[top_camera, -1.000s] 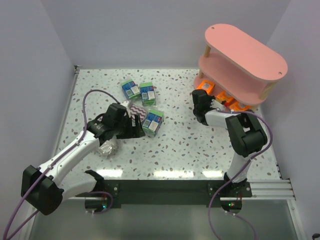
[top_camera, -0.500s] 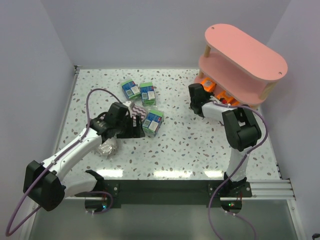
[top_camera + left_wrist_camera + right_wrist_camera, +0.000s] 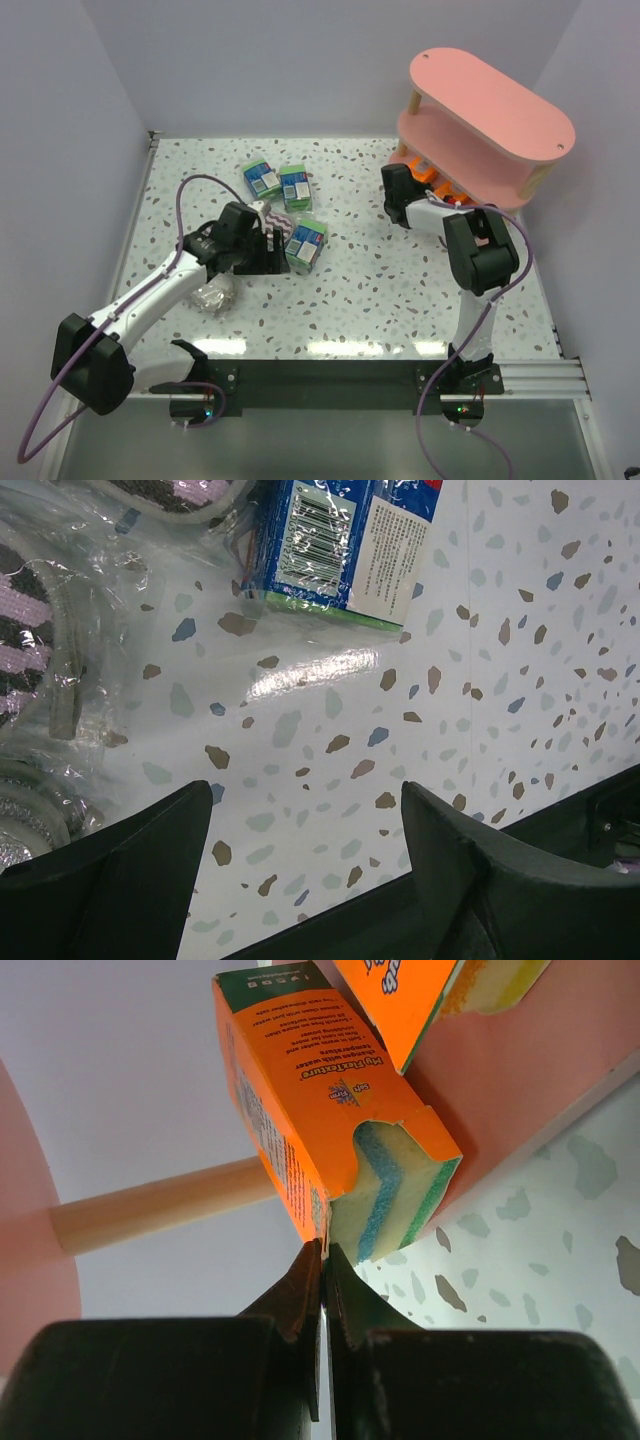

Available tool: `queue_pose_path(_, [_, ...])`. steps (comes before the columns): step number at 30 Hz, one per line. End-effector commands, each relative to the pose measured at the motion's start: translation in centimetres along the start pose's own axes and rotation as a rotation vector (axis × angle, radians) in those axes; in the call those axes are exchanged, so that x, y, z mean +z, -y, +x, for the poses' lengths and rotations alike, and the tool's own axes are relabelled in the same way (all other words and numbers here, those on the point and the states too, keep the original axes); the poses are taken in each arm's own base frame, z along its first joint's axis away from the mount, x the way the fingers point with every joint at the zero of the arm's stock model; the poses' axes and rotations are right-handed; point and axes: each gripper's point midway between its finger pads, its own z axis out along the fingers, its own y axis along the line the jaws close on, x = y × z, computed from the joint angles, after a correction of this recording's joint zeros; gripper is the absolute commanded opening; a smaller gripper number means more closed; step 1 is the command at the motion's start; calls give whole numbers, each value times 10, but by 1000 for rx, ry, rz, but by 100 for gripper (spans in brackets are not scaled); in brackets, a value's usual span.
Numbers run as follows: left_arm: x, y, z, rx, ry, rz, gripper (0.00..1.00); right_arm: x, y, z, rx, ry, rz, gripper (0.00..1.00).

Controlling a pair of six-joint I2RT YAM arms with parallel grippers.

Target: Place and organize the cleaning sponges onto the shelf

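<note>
Speckled worktop (image 3: 380,290): our shut right hand (image 3: 322,1252) has nudged the orange pack (image 3: 300,1090) deeper onto the shelf (image 3: 490,100); left hand (image 3: 305,790) wide, empty.

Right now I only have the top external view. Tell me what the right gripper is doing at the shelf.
Observer: The right gripper is shut with nothing in it, its tips at the near edge of an orange pack on the bottom board of the shelf.
Operator: Check the left one.
Observer: The left gripper is open, nothing between its fingers.
Operator: Say what lies ahead of it.
Observer: A green-and-blue pack, barcode side up, not touching the fingers.
</note>
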Motion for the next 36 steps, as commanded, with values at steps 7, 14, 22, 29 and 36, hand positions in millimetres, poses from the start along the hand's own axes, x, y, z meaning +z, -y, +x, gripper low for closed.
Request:
queue_pose_path(7, [-3, 7, -14, 10, 17, 24, 81, 18, 3, -11, 35, 61, -9, 14])
queue_pose_path(14, [-5, 10, -17, -3, 32, 40, 81, 7, -14, -5, 33, -11, -78, 32])
queue_pose_path(22, [-11, 12, -20, -22, 72, 54, 83, -26, -29, -4, -20, -105, -147, 54])
queue_pose_path(29, [-17, 9, -26, -45, 123, 40, 92, -84, -39, 14, -156, -384, -245, 58])
queue_pose_path(36, [-7, 1, -38, -57, 155, 26, 96, -173, 41, 46, -614, -919, -108, 58])
